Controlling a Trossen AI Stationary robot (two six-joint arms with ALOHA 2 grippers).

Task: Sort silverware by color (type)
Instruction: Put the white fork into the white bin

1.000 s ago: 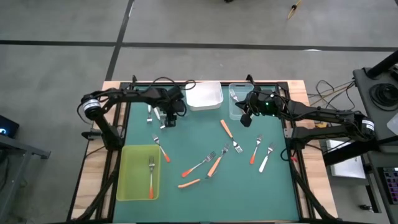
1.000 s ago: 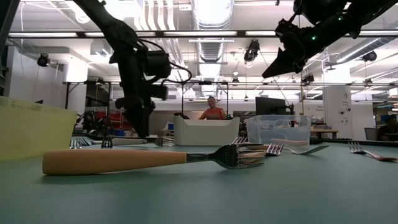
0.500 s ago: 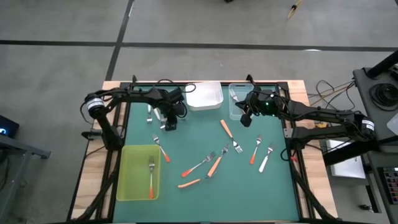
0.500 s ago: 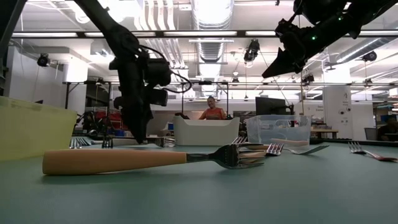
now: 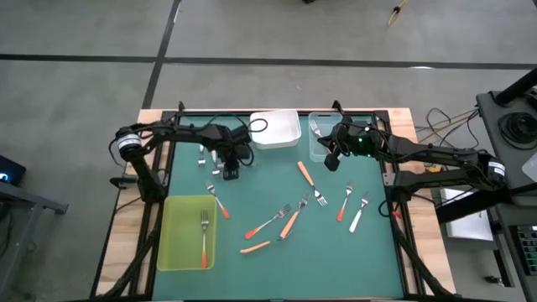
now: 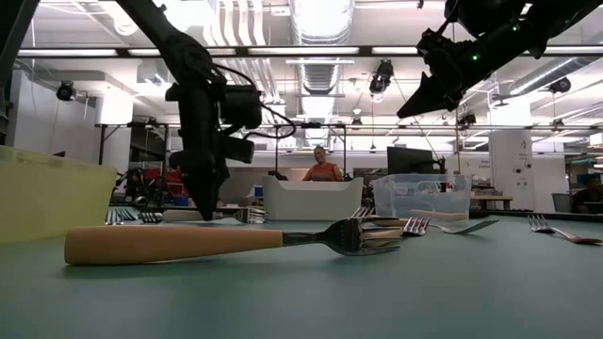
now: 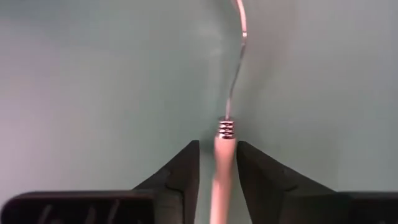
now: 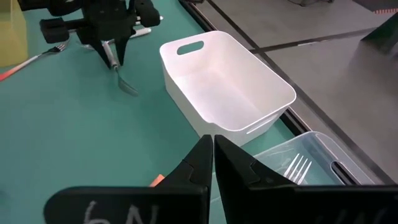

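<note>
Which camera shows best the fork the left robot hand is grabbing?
The left wrist view: the left gripper is closing on the white-handled fork. The right wrist view shows it small, the low view hides it, and the high view barely shows it.

You are working under bright, even overhead light: in the low view, long ceiling light strips point(image 6: 311, 49) glare white and leave the arms as dark silhouettes. In that view, the near fork point(image 6: 226, 241) is sharp, as is the room beyond. On the green table mat point(image 5: 252, 201), shadows are faint and short; the left wrist view is blurred, with the fork handle point(image 7: 222, 180) out of focus.
</note>
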